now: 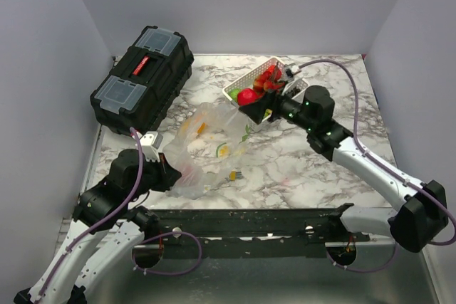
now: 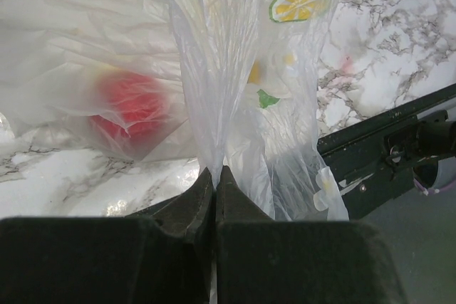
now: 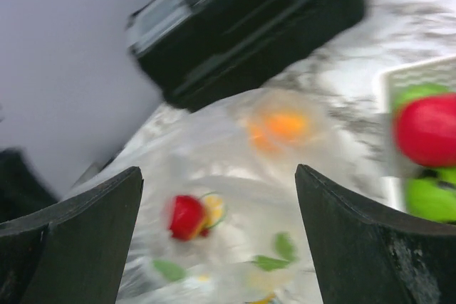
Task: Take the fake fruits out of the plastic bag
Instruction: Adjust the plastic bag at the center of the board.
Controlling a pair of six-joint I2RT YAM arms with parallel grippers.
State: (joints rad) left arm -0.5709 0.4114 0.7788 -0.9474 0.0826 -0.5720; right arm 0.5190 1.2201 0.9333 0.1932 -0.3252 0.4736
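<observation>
The plastic bag [image 1: 206, 144] is seen lying on the marble table [image 1: 320, 169], left of centre in the top view. Its long axis runs from lower left to upper right, with the gathered end at lower left. It is thin, clear and heavily crinkled. Fake fruits [image 2: 128, 108] are made out through the film: a red one and an orange one; a yellow citrus slice and small green leaves are printed on the bag. Red and green fruits are piled in the white basket [image 1: 241, 81] at upper centre. The bag's bunched end is pinched between the fully closed fingers of the left gripper [image 2: 215, 179]. The right gripper [image 3: 217, 174] is spread wide, with nothing held between its fingers, and is poised over the bag beside the basket.
</observation>
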